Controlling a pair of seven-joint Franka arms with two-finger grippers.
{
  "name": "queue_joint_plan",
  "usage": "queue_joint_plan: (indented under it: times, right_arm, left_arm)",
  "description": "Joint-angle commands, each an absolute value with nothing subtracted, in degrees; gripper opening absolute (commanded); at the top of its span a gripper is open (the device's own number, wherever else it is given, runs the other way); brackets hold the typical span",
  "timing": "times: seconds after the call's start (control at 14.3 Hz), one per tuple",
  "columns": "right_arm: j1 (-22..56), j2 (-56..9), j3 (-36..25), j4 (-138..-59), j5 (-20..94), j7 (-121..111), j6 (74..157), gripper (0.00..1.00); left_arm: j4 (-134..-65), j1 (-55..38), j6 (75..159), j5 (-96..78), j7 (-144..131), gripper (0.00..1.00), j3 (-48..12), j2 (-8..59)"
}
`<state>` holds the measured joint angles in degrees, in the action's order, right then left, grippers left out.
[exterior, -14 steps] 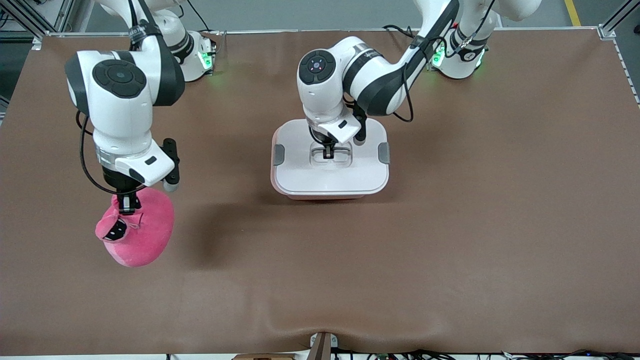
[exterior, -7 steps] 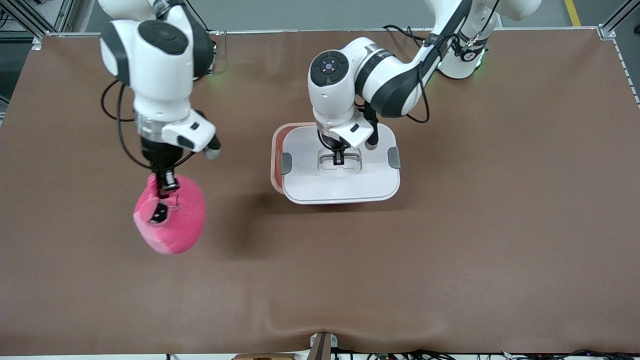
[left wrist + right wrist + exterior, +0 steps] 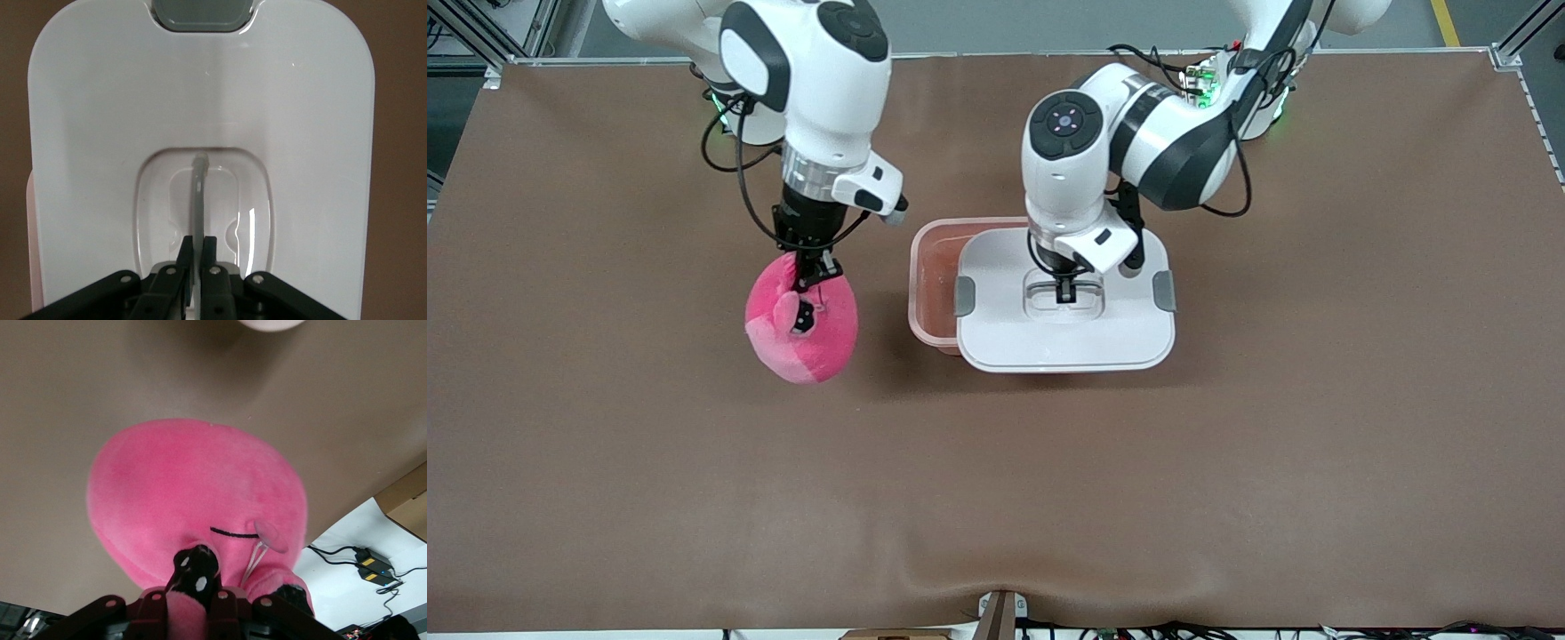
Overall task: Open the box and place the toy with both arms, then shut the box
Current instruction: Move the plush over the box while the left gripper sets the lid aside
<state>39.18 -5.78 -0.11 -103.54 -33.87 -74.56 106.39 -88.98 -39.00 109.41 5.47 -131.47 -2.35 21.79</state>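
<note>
In the front view, the left gripper [image 3: 1065,292] is clamped on the handle [image 3: 1064,298] recessed in the centre of the lid [image 3: 1065,333] and holds the lid above the box [image 3: 934,267], offset toward the left arm's end of the table, so that only a strip of the tub is uncovered. The right gripper [image 3: 811,274] is closed on the toy [image 3: 804,322], which hangs over the table [image 3: 1227,462] just beside the box, toward the right arm's end. The step in hand is judged to be clearing the opening: the lid should travel farther aside and stay level before the toy goes over the tub, because the present gap looks narrower than the plush body. The uncovered part of the box shows a bare pink floor; the rest of its interior is hidden under the lid. In the left wrist view, the left gripper [image 3: 197,257] pinches the thin grey handle [image 3: 198,200] between both fingers, centred in the lid [image 3: 87,133] recess; a grey clip [image 3: 203,13] sits at the lid's edge. A centred grip of this kind should limit tilting. In the right wrist view, the right gripper [image 3: 193,587] grips the toy [image 3: 187,493] near one dark-lidded eye, the body hanging free over the table; a release from directly over the opening is advised.
</note>
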Motion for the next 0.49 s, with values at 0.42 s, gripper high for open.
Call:
queue_joint_plan:
  times: [0.42]
  right_arm:
    - [51.92, -9.83, -0.88, -99.86, -34.45, -56.53, 99.07, 0.00]
  left_arm:
    - [-99.49, -29.98, 109.16, 5.80, -118.14, 0.00, -3.08, 10.38]
